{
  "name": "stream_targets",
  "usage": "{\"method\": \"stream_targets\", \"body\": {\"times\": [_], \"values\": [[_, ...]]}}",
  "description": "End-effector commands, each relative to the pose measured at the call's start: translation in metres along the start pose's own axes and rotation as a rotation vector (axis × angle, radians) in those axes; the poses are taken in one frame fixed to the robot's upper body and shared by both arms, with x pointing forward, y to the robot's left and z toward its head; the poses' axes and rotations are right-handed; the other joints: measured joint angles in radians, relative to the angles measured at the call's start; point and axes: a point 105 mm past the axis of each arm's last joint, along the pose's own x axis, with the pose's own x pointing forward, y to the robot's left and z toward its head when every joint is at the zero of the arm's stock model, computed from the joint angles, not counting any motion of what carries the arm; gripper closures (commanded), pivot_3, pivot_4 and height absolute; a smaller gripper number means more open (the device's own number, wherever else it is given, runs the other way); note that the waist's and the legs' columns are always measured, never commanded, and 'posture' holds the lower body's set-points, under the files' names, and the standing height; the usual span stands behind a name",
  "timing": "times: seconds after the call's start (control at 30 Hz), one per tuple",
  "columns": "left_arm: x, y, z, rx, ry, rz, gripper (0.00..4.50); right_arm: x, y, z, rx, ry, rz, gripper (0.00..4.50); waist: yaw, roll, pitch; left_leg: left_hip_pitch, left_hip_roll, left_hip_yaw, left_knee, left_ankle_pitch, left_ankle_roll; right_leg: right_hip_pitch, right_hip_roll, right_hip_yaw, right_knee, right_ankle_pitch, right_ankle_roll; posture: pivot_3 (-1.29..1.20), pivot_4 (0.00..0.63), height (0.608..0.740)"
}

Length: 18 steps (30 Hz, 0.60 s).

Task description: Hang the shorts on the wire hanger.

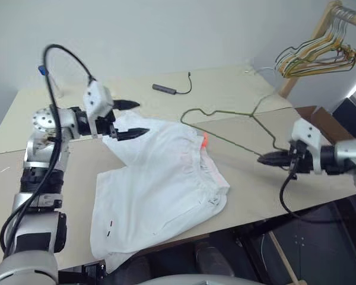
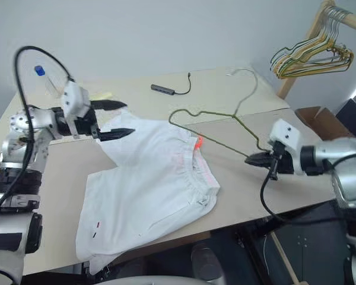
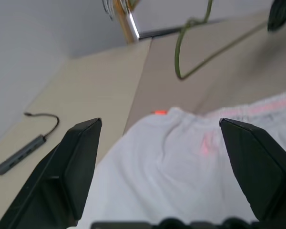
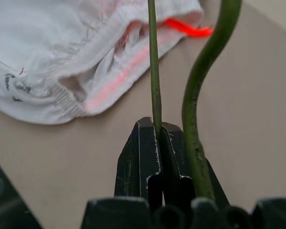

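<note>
Between our two grippers: the shorts (image 1: pixel 160 184) lie flat on the table (image 1: pixel 249 196), not yet on the wire hanger (image 1: pixel 237 127), so we judge the hanging itself is still ahead.
Right gripper (image 1: pixel 272 158): we have its black fingers pinched tight on one thin rod of the wire hanger; in the right wrist view the rod runs straight out from between the closed tips, with a thicker curved stretch of the same wire just beside them.
Left gripper (image 1: pixel 130 119): we hold nothing; the fingers stand wide apart, well above the far leg of the shorts, cloth showing between them in the left wrist view.
Done so far: hanger secured at one corner, as far as we can see.
Left to do: thread or drape the shorts over the hanger's bar.
Shorts: white, soft, rumpled, gathered elastic waistband facing the right gripper, small red-orange tag (image 1: pixel 204 140) at the waistband, tiny dark marks near the hem.
Wire hanger: thin olive-grey wire, triangular, stiff, its curved hook pointing toward the far side of the table.
Table: smooth, pale beige.
</note>
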Motion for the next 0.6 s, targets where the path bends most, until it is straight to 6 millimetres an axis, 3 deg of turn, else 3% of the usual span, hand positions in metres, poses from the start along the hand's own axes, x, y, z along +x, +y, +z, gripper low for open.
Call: {"method": "stream_targets", "body": {"times": [0.03,0.13,0.23,0.6], "values": [[-0.010,-0.024,0.016,-0.002,-0.044,-0.089,0.33,-0.002,0.007,-0.019,0.301,0.005,-0.022,4.50,-0.001,0.000,0.000,0.001,0.001,0.000,0.000,0.000,0.000,0.001,0.000,0.000,0.001,0.000,0.000,-0.18,0.000,0.740],[-0.013,-0.043,0.012,0.005,-0.015,-0.147,0.33,0.008,0.018,-0.043,0.543,0.051,0.012,4.50,-0.001,0.000,0.000,0.003,0.001,0.000,0.000,0.000,0.000,0.002,0.001,0.001,0.002,0.000,-0.001,-0.17,0.000,0.740],[-0.014,-0.048,0.011,0.001,-0.003,-0.151,0.33,0.018,0.020,-0.050,0.649,0.057,0.034,4.50,0.004,0.001,-0.001,0.005,0.000,0.002,0.000,0.000,0.000,0.003,0.002,0.001,0.001,0.000,-0.001,-0.16,0.000,0.740],[-0.017,-0.053,0.010,0.008,0.026,-0.150,0.33,0.032,0.035,-0.043,0.670,0.087,0.207,4.50,0.015,0.001,-0.001,0.002,0.000,0.009,0.000,0.000,0.000,0.002,0.002,0.000,-0.002,0.000,0.000,-0.12,0.000,0.740]]}}
